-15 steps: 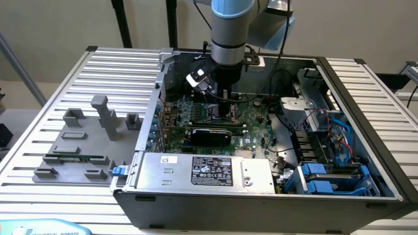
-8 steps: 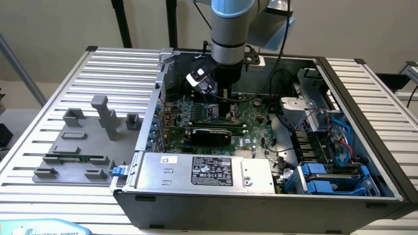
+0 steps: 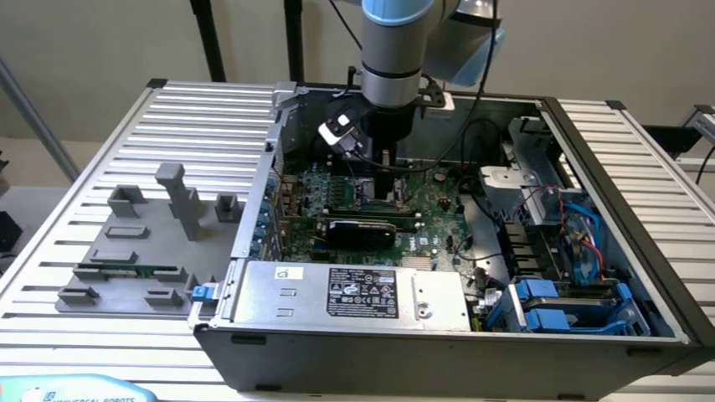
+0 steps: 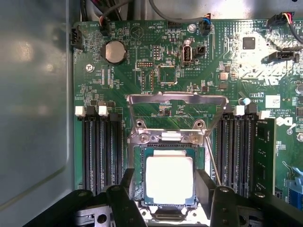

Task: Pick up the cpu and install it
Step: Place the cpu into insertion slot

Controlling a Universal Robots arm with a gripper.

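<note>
Notably, you can read "UNIVERSAL ROBOTS" on the blue-edged panel (image 3: 79, 392). Your cpu (image 4: 169, 182), silvery-white with a green rim, lies in the motherboard (image 4: 142, 71) socket (image 4: 142, 138); the tool (image 4: 166, 177) stands apart, flanking it.

An open grey metal computer case (image 3: 447, 356) is set on a ribbed aluminium table (image 3: 201, 109), with a green motherboard (image 3: 430, 226) and a silver power supply box (image 3: 280, 293) housed inside. Grey plastic fixture blocks (image 3: 179, 197) and a narrow green memory stick (image 3: 129, 271) are laid alongside.

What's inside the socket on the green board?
The cpu lies in the socket, silvery top facing up. Whatever is beneath the cpu is covered, so it cannot be seen.
</note>
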